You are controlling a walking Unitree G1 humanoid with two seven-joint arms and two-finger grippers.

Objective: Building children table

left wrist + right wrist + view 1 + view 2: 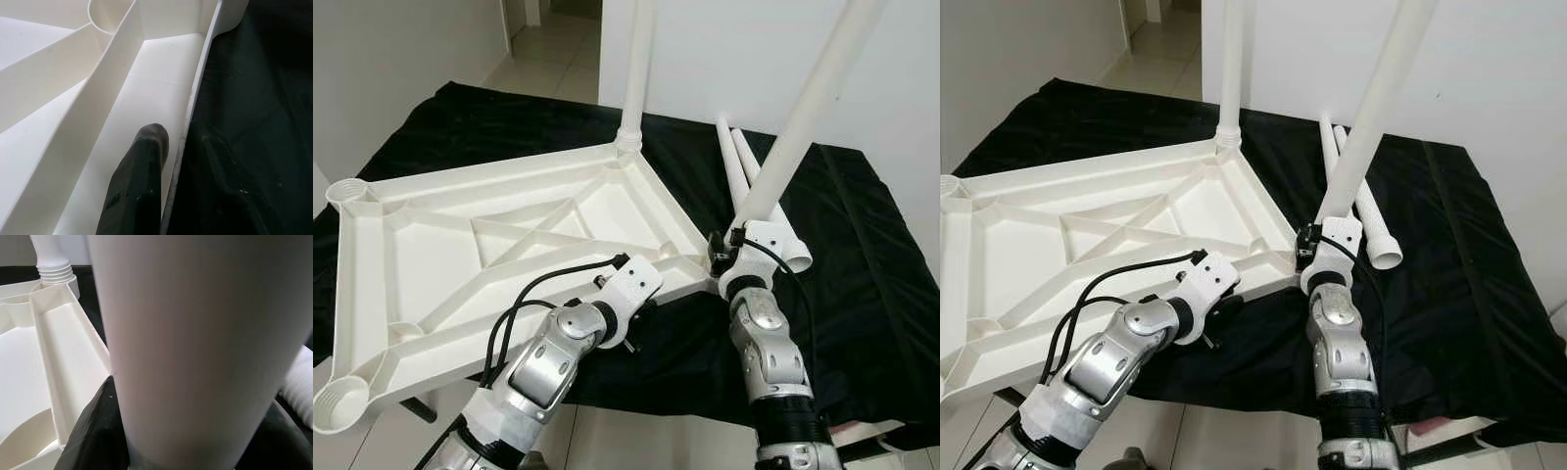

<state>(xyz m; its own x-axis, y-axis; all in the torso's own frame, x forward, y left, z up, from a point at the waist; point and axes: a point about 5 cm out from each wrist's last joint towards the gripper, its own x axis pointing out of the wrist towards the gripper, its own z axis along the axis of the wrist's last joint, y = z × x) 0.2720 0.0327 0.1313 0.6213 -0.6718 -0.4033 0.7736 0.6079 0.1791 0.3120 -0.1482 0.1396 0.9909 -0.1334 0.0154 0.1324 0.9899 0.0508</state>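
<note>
A white plastic table top lies upside down on a black cloth. One white leg stands screwed into its far corner socket. My right gripper is shut on a second white leg, which is tilted with its lower end at the top's near right corner. In the right wrist view this leg sits between the black fingers. My left gripper is shut on the top's near right rim, with one finger inside the rim and the other outside it.
Two loose white legs lie on the black cloth behind my right gripper. Open corner sockets show at the far left and near left. White walls stand behind, with a tiled doorway at the back left.
</note>
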